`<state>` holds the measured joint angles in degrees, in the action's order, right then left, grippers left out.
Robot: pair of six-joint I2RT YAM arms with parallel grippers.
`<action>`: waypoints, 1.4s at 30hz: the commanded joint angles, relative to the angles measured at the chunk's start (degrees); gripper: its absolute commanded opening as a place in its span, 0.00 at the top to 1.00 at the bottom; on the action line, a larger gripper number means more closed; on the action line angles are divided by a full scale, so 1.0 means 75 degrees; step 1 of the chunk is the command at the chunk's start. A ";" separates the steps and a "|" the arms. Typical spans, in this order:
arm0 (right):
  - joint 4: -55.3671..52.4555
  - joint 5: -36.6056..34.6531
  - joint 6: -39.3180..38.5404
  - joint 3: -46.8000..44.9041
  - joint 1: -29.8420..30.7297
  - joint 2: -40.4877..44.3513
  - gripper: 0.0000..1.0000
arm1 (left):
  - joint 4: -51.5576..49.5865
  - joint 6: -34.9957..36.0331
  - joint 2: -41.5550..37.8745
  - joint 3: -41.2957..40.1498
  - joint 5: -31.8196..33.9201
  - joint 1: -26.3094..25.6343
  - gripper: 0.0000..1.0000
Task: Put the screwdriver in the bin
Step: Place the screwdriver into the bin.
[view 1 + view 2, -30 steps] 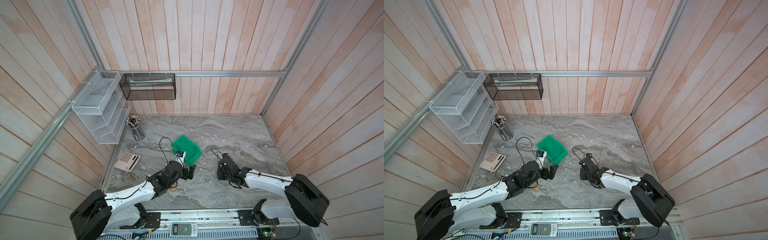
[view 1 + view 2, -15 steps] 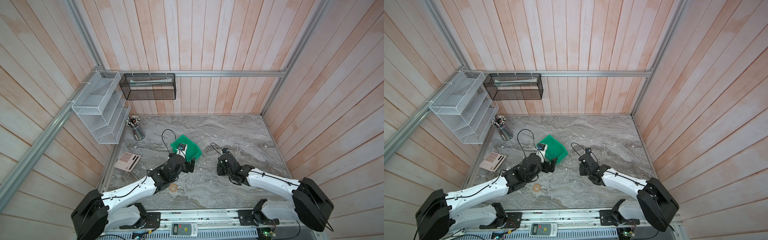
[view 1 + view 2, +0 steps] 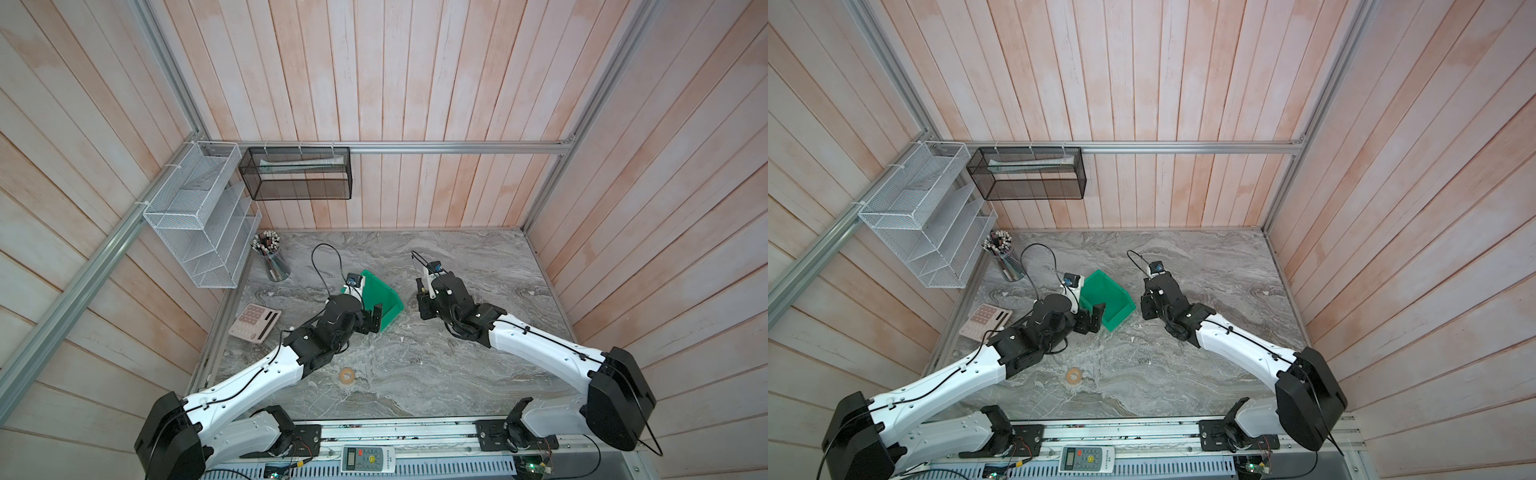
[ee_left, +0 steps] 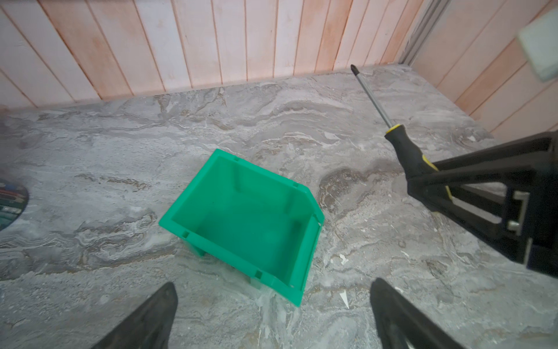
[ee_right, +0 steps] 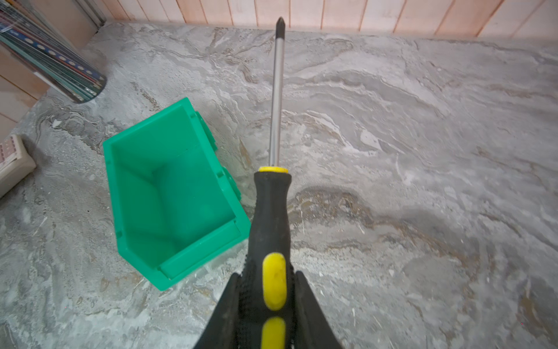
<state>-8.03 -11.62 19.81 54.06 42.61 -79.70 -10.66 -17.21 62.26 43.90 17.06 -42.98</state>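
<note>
Looking down in both top views, I see the bin on the marble tabletop between my two arms. The left gripper is just beside its near corner with its jaws spread wide, and the right gripper is near the bin's other side but apart from it. On the back wall, the black mesh basket has a pale rolled sheet lying in it. The white wire rack hangs on the left wall, and below it a clear cup stands packed with pencils. A calculator and a tape roll lie loose on the table. From the left wrist, the bin's inside shows only bare green floor and walls, framed by my open fingers. The screwdriver is up off the table beside the bin, clamped by its black-and-yellow handle, with the shaft slanting up and away. From the right wrist, the jaws are closed tight on that handle and the shaft points ahead alongside the bin's outer wall, so the tool is outside the bin.
</note>
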 commanded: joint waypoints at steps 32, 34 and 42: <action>-0.1249 0.2012 0.0348 0.2999 0.0823 -0.3622 1.00 | 0.0212 -0.1713 -0.1523 -0.1653 -0.3446 0.2409 0.00; -0.1228 0.1891 0.0447 0.3119 0.0822 -0.3778 1.00 | 0.0240 -0.1705 -0.1508 -0.1659 -0.3469 0.2408 0.00; -0.1189 0.1215 0.0820 0.3444 0.0747 -0.4202 0.98 | 0.0296 -0.1690 -0.1447 -0.1670 -0.3505 0.2429 0.00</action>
<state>-16.58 0.43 23.94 78.06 48.49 -109.93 -9.45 -29.82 51.53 32.27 -8.58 -25.06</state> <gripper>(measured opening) 0.265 0.999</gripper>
